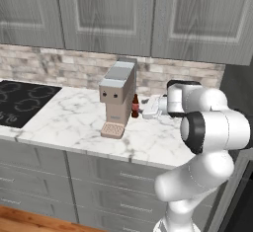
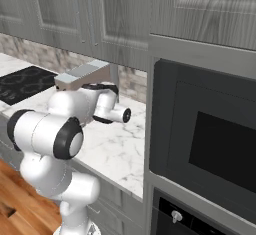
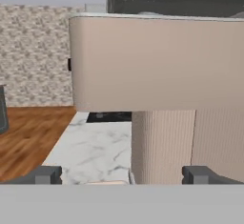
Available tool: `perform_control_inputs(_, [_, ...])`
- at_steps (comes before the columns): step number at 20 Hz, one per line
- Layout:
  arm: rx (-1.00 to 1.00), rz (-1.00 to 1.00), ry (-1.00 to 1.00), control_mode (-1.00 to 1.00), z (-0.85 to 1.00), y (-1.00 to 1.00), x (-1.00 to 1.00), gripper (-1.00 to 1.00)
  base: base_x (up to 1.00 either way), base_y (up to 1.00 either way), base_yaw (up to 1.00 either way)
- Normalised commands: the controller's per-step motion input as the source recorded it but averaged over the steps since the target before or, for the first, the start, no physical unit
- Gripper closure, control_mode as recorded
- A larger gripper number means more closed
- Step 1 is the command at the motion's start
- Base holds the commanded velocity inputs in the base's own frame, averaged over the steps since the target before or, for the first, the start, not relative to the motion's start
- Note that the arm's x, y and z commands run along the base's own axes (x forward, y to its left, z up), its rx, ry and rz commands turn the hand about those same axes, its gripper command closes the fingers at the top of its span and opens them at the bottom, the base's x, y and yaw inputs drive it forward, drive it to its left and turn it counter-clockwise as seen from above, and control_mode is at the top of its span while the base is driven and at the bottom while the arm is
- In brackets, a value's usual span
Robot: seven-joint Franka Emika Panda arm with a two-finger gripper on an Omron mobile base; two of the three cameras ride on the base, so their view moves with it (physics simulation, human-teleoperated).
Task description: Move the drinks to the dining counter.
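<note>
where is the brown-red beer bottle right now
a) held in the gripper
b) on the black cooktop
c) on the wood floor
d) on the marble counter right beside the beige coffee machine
d: in the left base view the beer bottle stands upright on the marble counter, close against the right side of the coffee machine, while the gripper sits open just right of it, holding nothing.

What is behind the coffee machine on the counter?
From the left base view, a slim dark red-brown beer bottle stands just past the beige coffee machine, by the open gripper. The machine covers the bottle's left side; anything else behind it is hidden.
</note>
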Motion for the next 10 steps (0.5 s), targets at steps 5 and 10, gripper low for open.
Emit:
perform_control_inputs(5, [0.0,0.0,0.1,-1.0,-0.04,0.0,0.32,-1.0,0.0,0.0,0.0])
perform_control_inputs(10, [0.0,0.0,0.1,-1.0,-0.08,-0.04,0.23,-1.0,0.0,0.0,0.0])
